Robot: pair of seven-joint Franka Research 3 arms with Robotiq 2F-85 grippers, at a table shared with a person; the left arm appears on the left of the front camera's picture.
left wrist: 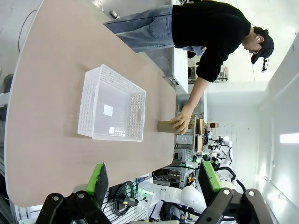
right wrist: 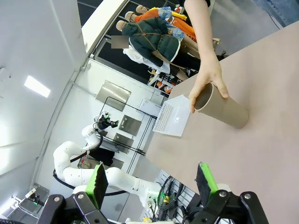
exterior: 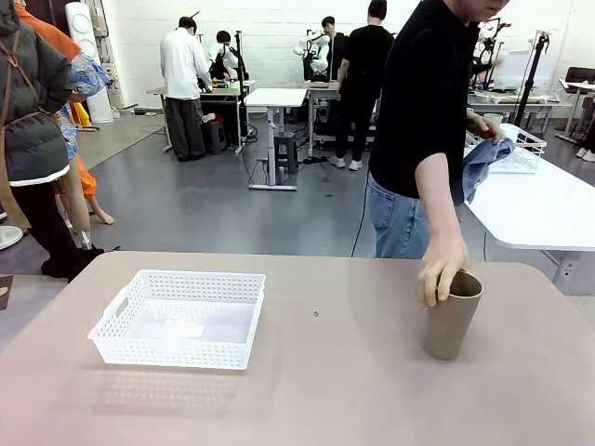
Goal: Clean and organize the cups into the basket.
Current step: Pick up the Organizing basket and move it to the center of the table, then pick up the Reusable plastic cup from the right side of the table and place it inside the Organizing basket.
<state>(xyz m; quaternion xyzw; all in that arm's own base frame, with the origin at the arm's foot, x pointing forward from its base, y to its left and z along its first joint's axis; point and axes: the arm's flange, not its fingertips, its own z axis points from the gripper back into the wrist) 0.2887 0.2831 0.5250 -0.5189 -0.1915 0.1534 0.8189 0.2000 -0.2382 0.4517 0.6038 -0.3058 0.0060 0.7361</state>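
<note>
A person's hand point(exterior: 442, 271) grips the upright beige cup point(exterior: 452, 321) at four o'clock on the tabletop point(exterior: 325, 395), white basket point(exterior: 172, 351) at eight; left fingers point(left wrist: 98, 184) and right fingers point(right wrist: 97, 184) spread, empty.

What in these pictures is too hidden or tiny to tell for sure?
Front view: inside the beige cup; the person's hand covers its rim.
Front view: the blue cloth, partly behind the person's arm.
Left wrist view: the white patch on the basket floor, too small to read.
</note>
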